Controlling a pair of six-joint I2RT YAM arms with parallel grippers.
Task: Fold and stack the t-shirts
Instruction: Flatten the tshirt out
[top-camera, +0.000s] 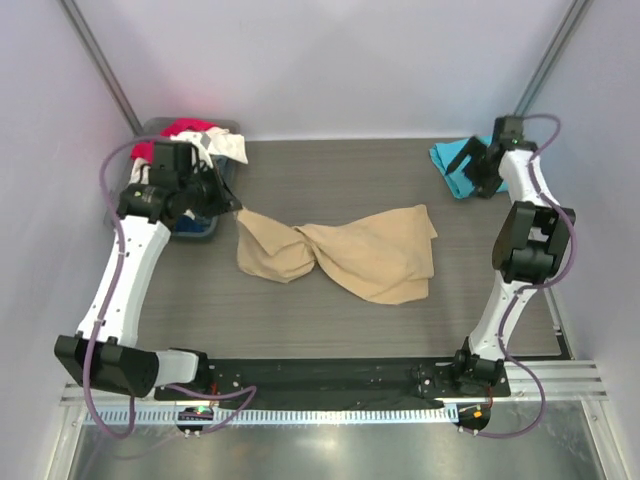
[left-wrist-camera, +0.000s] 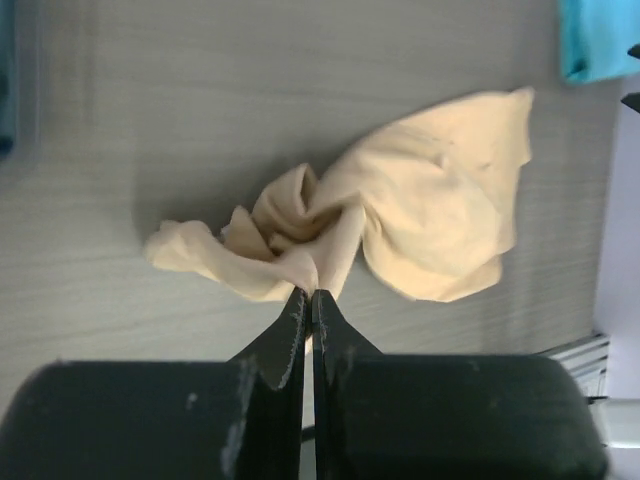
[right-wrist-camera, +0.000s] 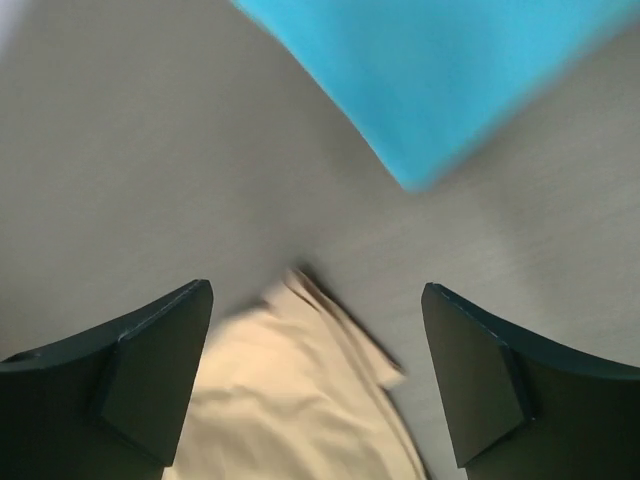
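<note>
Cloth lies bunched and twisted in the middle of the worktop (top-camera: 330, 170). It is the tan t-shirt (top-camera: 370, 255), and it is not flat yet.

The left jaws are pressed together on one end of it, close to the bin (top-camera: 195, 228) at the back left. I think they pinch it there so the shirt can be pulled out straight.

The right jaws stand wide apart and hold nothing. They hang near the far right tip of the tan t-shirt. In the right wrist view that tip shows between them, lower down. It looks like a good place to grab. With one end in each arm, the twist could be pulled out.

The turquoise t-shirt (top-camera: 450, 160) lies at the back right, just beside the right jaws and apart from the tan one. I think the stack grows there.

A red t-shirt (top-camera: 185, 128) and a white t-shirt (top-camera: 228, 146) sit piled in the bin, not folded yet.
</note>
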